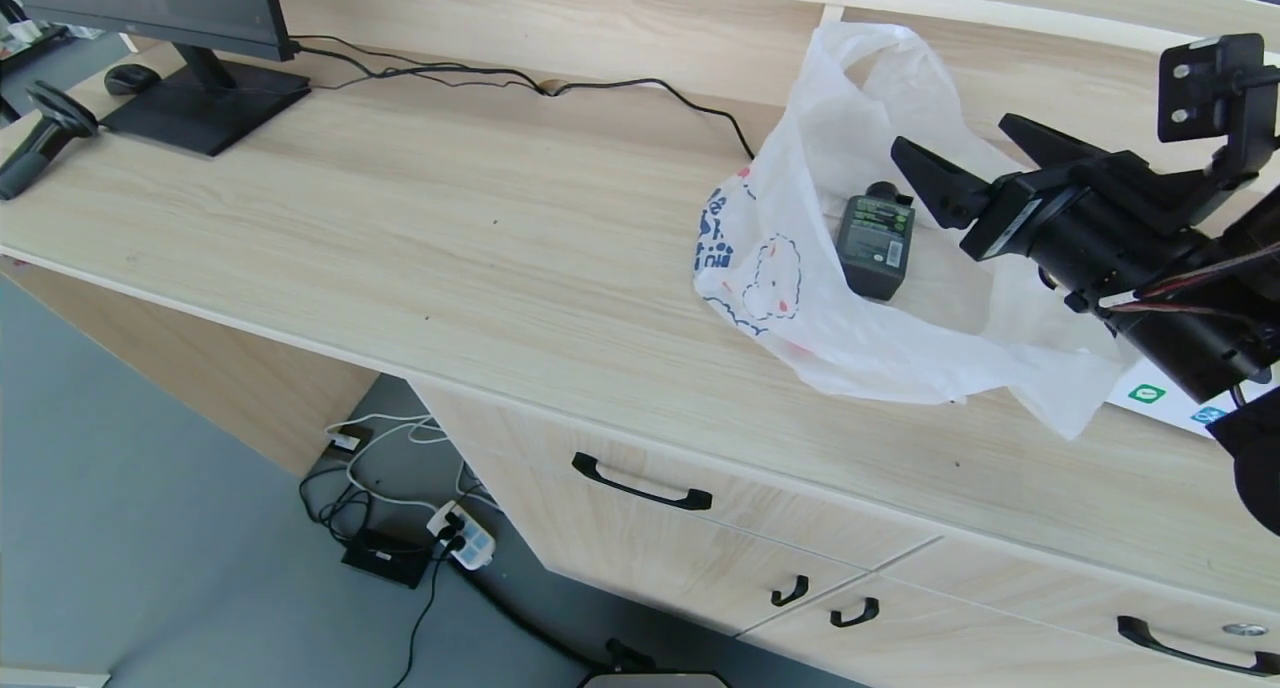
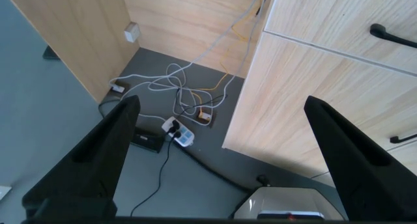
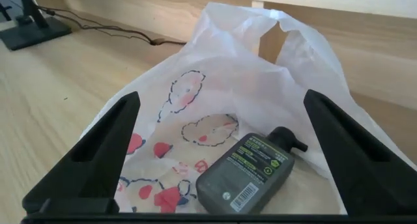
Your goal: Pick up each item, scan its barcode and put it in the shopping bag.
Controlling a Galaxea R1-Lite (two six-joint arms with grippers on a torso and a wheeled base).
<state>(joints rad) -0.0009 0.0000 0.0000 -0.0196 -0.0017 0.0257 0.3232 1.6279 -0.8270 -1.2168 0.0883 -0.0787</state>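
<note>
Right hand, fingers spread and empty, above the white printed plastic shopping bag.
The dark grey flat plastic bottle lies inside the bag near the light wooden desk's right end; the left hand is also spread.

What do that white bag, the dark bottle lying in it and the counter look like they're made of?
Shopping bag: thin, semi-translucent plastic film, judging by its soft crumples. Bottle: dark, fairly matte rigid plastic, with a printed label. Counter: pale wood grain with a smooth finish, probably laminate, though real wood is possible.
</note>
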